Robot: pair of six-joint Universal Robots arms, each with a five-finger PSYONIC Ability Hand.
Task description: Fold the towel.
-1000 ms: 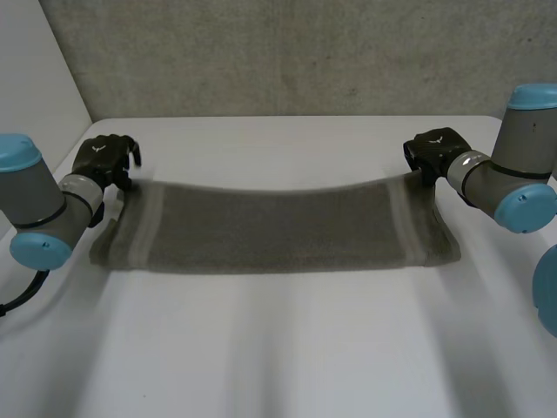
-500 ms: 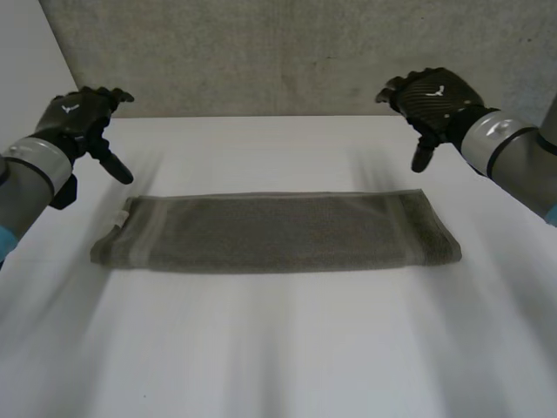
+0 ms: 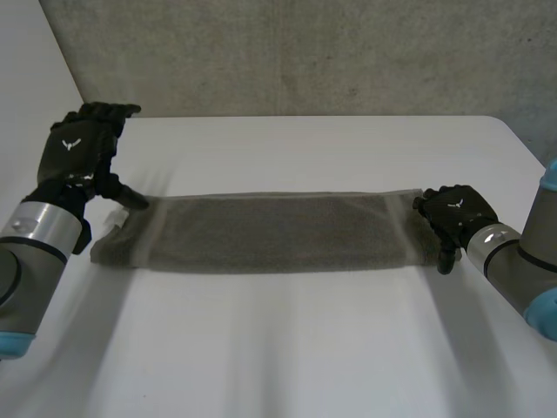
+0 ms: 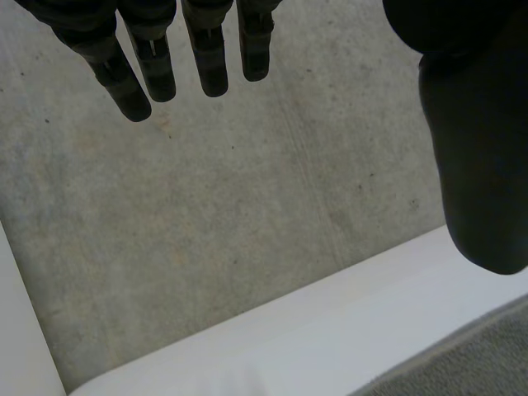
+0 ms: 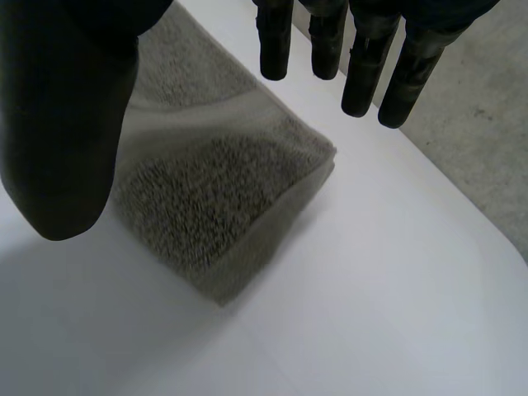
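Surface: white table with a grey concrete wall behind it.
Left hand: left hand is spread wide and holds nothing. In its wrist view the fingers are straight and the thumb stands well apart from them. In the head view one fingertip appears beside the towel's far left corner, but the hand is raised clear of it.
Right hand: right hand is also wide and empty-handed, with straight fingers and the thumb apart. It hangs low over the towel's right short end, and that end's corner lies under the palm.
Towel: towel lies flat as a long narrow band, already doubled lengthwise, across the middle of the table between the two hands.
Arms: left arm and right arm come in from the near corners, one toward each short end.
Change: a second ago both hands were at the far long edge. Half a second ago they were raised, open and clear of the cloth. Now the right has dropped to its short end, the left is still raised, and the towel has not shifted.
Reading: the lengthwise fold looks finished and released. The hands seem to be lining up for a fresh grasp at the ends, probably for an end-to-end fold. No grip has been made yet.
Count: one towel, two hands, two arms, one table.
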